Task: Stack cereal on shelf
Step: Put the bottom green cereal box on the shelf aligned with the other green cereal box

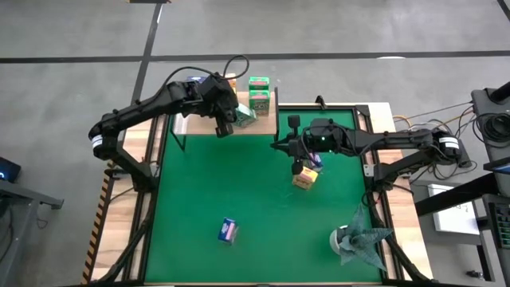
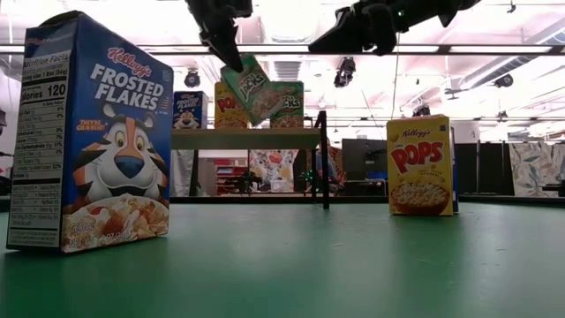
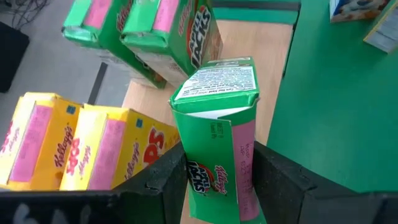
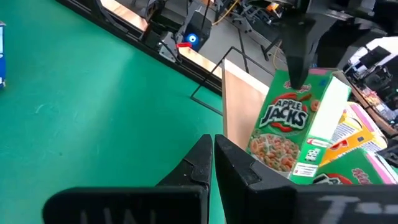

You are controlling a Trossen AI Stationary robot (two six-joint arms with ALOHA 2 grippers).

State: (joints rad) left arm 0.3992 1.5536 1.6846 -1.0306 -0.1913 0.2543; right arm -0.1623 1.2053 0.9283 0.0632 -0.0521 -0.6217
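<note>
My left gripper is shut on a green Apple Jacks cereal box over the wooden shelf at the far left; the box also shows tilted in the low view. Two green boxes stand on the shelf's right end, with two yellow boxes and a blue one beside them. My right gripper is shut and empty above the mat's far middle. A yellow Pops box with a blue box behind it, and another blue box, stand on the green mat. My left gripper pinches the green box at its pink-labelled top end, one finger on each broad face. The fingers come from above, pointing down. The box hangs tilted below them, clear of the shelf board.
A grey-green foil-like wad sits at the mat's near right corner. The shelf's black posts stand at the mat's far edge. Bare green mat lies between the shelf and the near blue box.
</note>
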